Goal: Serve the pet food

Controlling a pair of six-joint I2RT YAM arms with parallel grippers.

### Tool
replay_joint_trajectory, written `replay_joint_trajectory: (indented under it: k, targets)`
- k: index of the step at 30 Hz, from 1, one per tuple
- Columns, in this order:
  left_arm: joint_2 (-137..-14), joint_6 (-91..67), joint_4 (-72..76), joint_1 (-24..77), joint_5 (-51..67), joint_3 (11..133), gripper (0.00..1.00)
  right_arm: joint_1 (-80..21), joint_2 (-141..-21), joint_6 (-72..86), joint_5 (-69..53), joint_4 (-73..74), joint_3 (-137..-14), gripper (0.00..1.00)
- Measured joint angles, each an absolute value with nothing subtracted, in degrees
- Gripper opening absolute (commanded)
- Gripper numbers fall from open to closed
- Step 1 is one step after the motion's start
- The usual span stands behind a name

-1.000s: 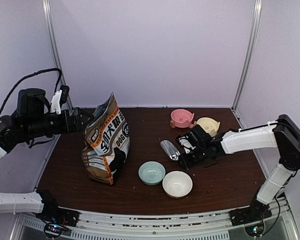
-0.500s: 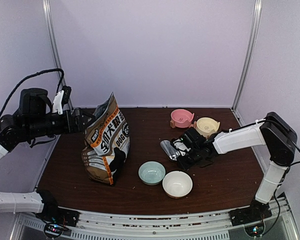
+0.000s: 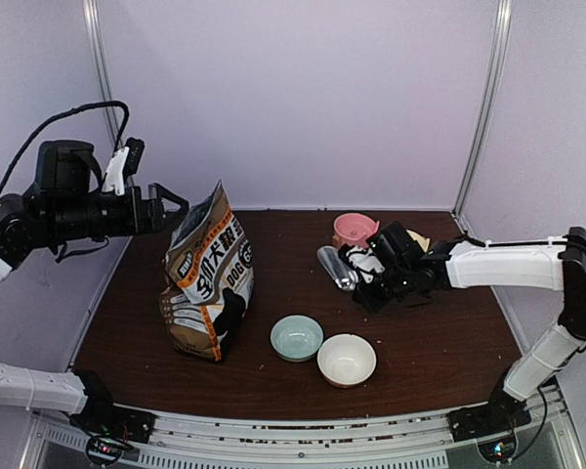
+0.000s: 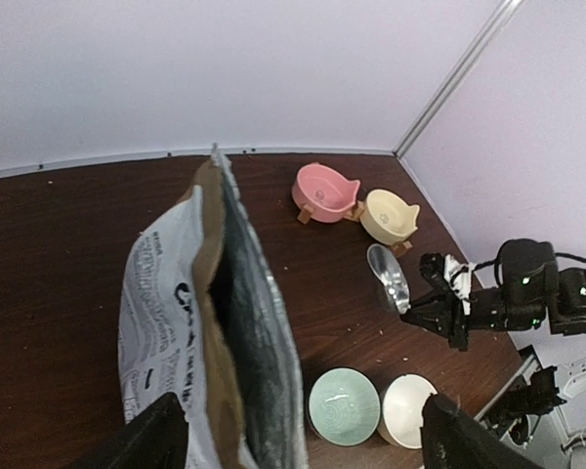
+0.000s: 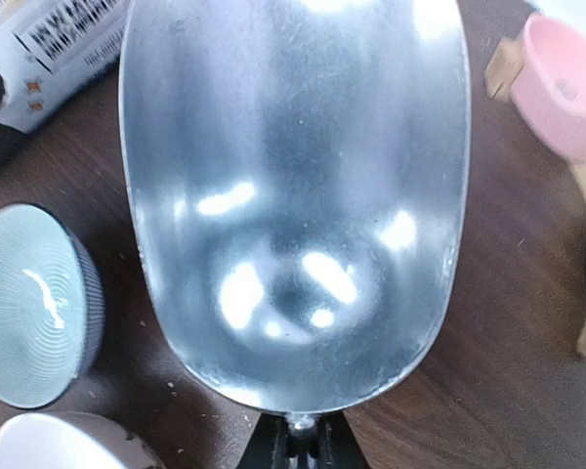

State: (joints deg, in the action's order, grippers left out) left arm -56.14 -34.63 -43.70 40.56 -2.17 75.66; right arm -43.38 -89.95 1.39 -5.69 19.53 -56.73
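Observation:
No kibble shows; the inside of the open brown paper dog-food bag is dark in the left wrist view. My right gripper is shut on the handle of an empty metal scoop, held above the table right of the bag. The scoop fills the right wrist view, with the gripper at its handle. It also shows in the left wrist view. My left gripper is open and empty, raised above and left of the bag's mouth, jaws wide apart.
A green bowl and a white bowl sit near the front, right of the bag. A pink pet bowl and a cream one stand at the back right. Crumbs dot the brown table.
My right gripper has lifted the scoop and carried it back toward the pink bowl. My left gripper has risen slightly beside the bag.

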Motion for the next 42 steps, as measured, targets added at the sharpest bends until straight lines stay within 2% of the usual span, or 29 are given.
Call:
replay_joint_trajectory:
  k: [7,11,16,25,27,32,35,38,40,42]
  targets:
    - [-64.86,-35.68,-41.82,50.83,-1.78,81.73,0.86,-52.1,-77.41,-1.98,-2.87,28.34,-65.93,0.0]
    - [-68.99,-37.1,-37.5,54.83,2.04,84.03,0.89,-58.67,-76.03,-2.94,0.14,33.01,-70.04,0.0]
    - [-72.38,-39.22,-33.45,55.57,6.7,83.92,0.88,-63.0,-76.18,-3.36,4.4,38.54,-73.76,0.0]
    - [-74.19,-42.33,-32.62,55.55,8.12,80.88,0.78,-67.44,-76.73,-4.8,8.93,42.44,-78.74,0.0]
    - [-74.37,-42.76,-32.23,55.55,8.19,80.75,0.72,-68.14,-77.25,-5.06,9.37,42.87,-79.46,0.0]
    - [-74.61,-43.55,-30.89,55.55,8.38,80.64,0.46,-68.97,-78.08,-6.02,10.26,43.48,-79.79,0.0]
    - [-74.91,-43.77,-30.37,55.55,8.95,80.38,0.42,-69.08,-78.24,-6.22,10.76,43.77,-80.05,0.0]
    - [-75.18,-44.01,-29.91,55.55,9.47,79.9,0.3,-69.1,-78.24,-6.33,11.18,43.92,-80.44,0.0]
    - [-75.26,-44.23,-29.65,55.55,9.91,79.57,0.29,-69.12,-78.35,-6.44,11.38,44.05,-80.47,0.0]
    - [-75.31,-44.36,-29.56,55.57,10.35,79.26,0.21,-69.14,-78.48,-6.74,11.42,44.18,-80.47,0.0]
